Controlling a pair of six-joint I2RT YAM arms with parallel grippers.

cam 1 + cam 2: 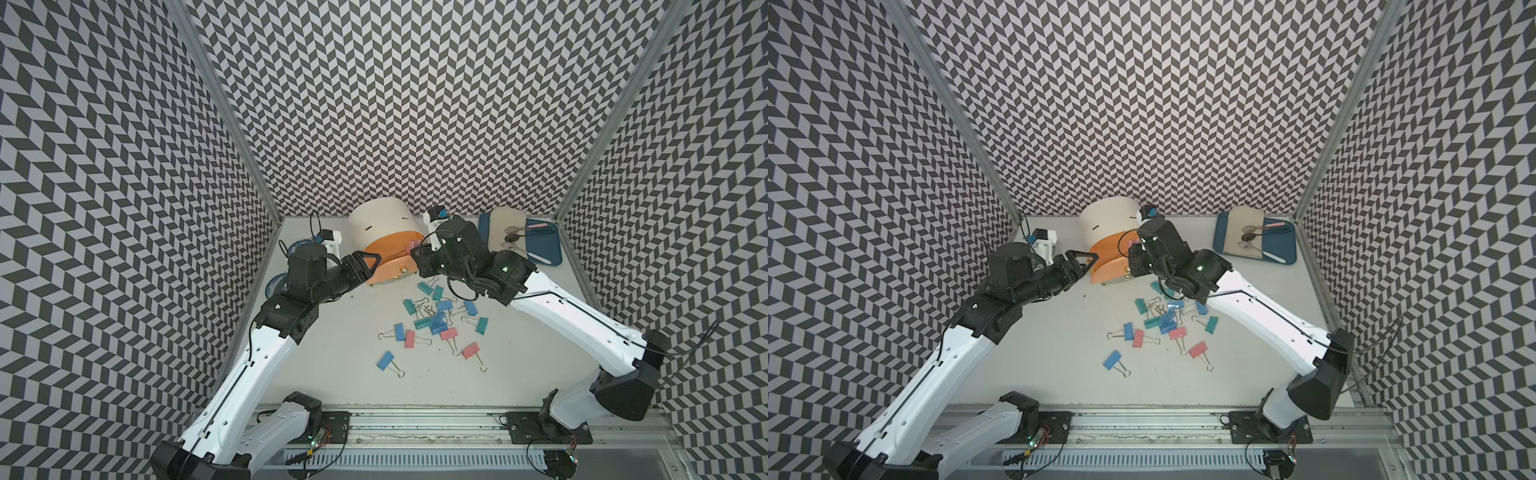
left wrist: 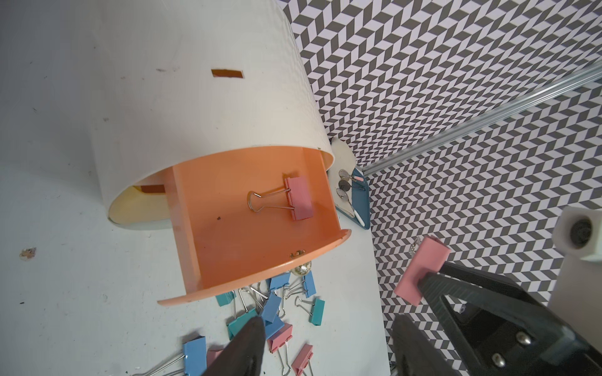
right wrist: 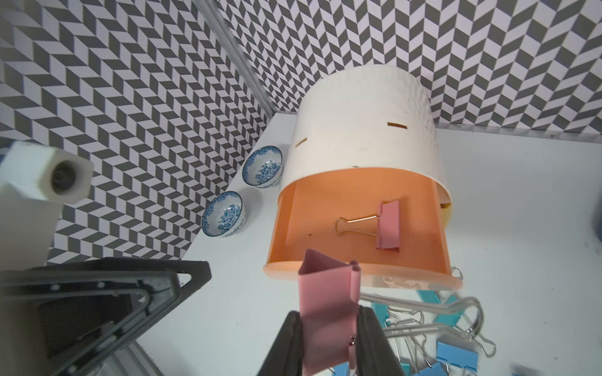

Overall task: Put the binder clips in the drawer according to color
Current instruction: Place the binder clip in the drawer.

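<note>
The left end effector (image 1: 372, 269) has its jaws well apart with nothing between them. It stands close by the left wall of the pulled-out salmon drawer (image 2: 184, 228); whether it touches that wall I cannot tell. This drawer is the top one of the cream cabinet (image 1: 380, 220). One pink clip (image 3: 389, 224) lies already on its floor, toward the right side.

The right end effector (image 3: 329, 345) is pinched narrowly on the folded body of the held clip (image 3: 325, 306), also pink, which hangs above the drawer's front rim near the right corner.

In my judgement the step in hand is the release, and the colour agrees. It is better to carry the held clip a little further inward over bare floor and to lower it before opening, so it does not strike the rim and bounce out. The left end effector should keep out of the path.

The loose clips (image 1: 436, 320), blue, teal and pink, wait on the worktop (image 1: 332, 353) in front.
</note>
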